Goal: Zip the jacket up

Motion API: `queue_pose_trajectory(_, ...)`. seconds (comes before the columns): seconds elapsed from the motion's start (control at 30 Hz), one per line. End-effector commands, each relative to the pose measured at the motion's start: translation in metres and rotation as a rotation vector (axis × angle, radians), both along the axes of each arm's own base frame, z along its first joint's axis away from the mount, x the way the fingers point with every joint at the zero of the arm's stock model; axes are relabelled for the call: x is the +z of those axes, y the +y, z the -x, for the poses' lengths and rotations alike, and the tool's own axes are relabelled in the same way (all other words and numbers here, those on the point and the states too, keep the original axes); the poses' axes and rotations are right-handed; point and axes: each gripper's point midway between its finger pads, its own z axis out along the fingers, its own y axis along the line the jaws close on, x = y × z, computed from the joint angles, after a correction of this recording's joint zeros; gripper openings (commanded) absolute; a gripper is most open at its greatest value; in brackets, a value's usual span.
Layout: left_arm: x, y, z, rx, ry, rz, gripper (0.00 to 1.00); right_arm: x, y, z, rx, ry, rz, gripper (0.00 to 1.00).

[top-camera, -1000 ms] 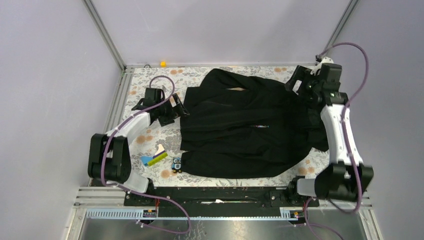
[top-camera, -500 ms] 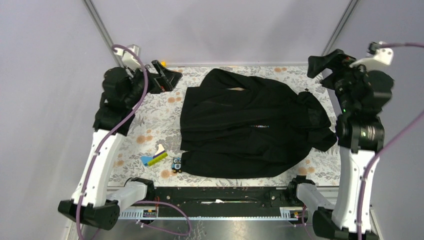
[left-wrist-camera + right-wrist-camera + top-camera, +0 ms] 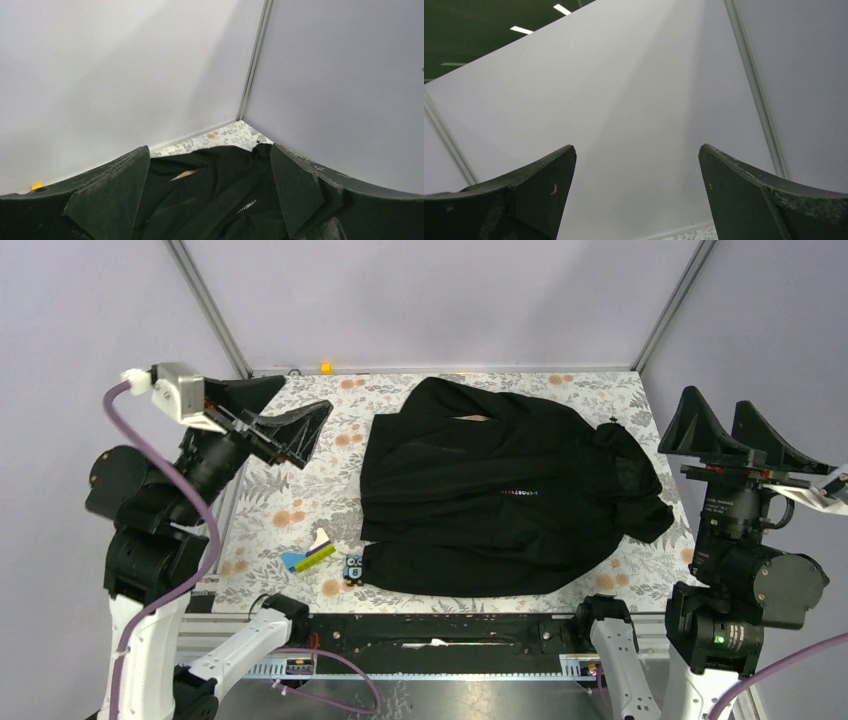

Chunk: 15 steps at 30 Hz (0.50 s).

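The black jacket (image 3: pixel 500 495) lies spread flat on the floral table cover (image 3: pixel 300 500), with pale chest lettering near its middle. It also shows in the left wrist view (image 3: pixel 215 195), far beyond the open jaws. My left gripper (image 3: pixel 300 412) is open and empty, raised high over the table's far left, apart from the jacket. My right gripper (image 3: pixel 718 415) is open and empty, raised high at the right edge, pointing at the back wall. In the right wrist view the gripper (image 3: pixel 636 155) shows only wall between its fingers.
A blue and yellow-green card (image 3: pixel 308 556) with a white scrap and a small black owl-faced tag (image 3: pixel 354 567) lie by the jacket's near left corner. A small orange object (image 3: pixel 325 367) sits at the back rail. Metal posts and grey walls enclose the table.
Both arms have lifted away from the jacket and swung up. The jacket lies still, released.
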Motion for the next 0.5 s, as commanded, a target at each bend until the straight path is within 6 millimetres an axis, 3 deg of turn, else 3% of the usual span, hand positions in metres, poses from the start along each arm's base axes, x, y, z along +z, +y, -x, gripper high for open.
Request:
queue_pose_trajectory(0.0,0.02,0.019,0.011,0.089,-0.11,0.001,0.99,-0.007,-0.007,-0.017,-0.017,0.012,-0.04,1.0)
queue_pose_trajectory(0.3,0.035,0.037,0.028,0.149,-0.243,0.078,0.99,-0.022,-0.005,-0.035,0.017,0.063,-0.063,1.0)
queue_pose_trajectory(0.47,0.033,0.033,0.029,0.132,-0.279,0.09,0.99,-0.029,0.004,-0.053,0.05,0.142,-0.003,1.0)
